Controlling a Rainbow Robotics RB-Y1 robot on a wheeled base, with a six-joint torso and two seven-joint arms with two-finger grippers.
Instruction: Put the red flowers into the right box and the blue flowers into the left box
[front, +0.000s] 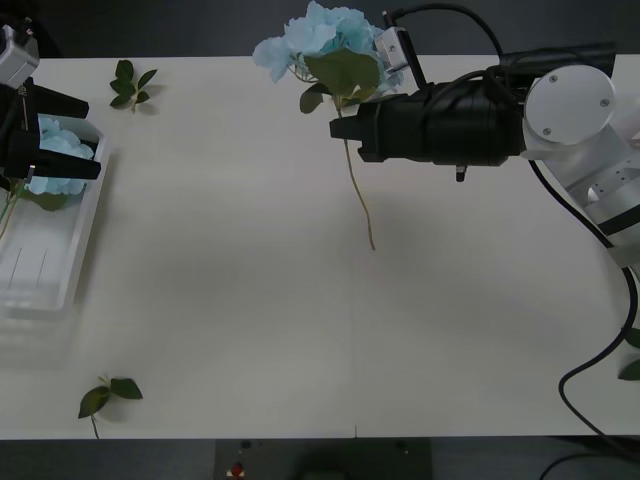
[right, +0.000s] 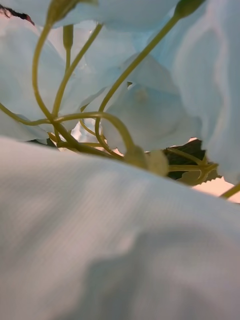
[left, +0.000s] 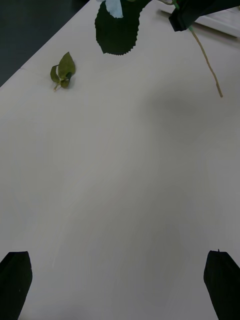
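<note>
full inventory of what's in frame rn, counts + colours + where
blue flowers: one pale-blue head with green leaves and a hanging stem, held above the table's far middle; more pale blue in the left box, count unclear
left box: one, white, table's left edge
leaf sprigs: two, green, one far left, one near left
leaves: green, partly visible at the right edge
table: one, white
right gripper: black, shut on the flower's stem, far middle
left gripper: black, open, over the left box
</note>
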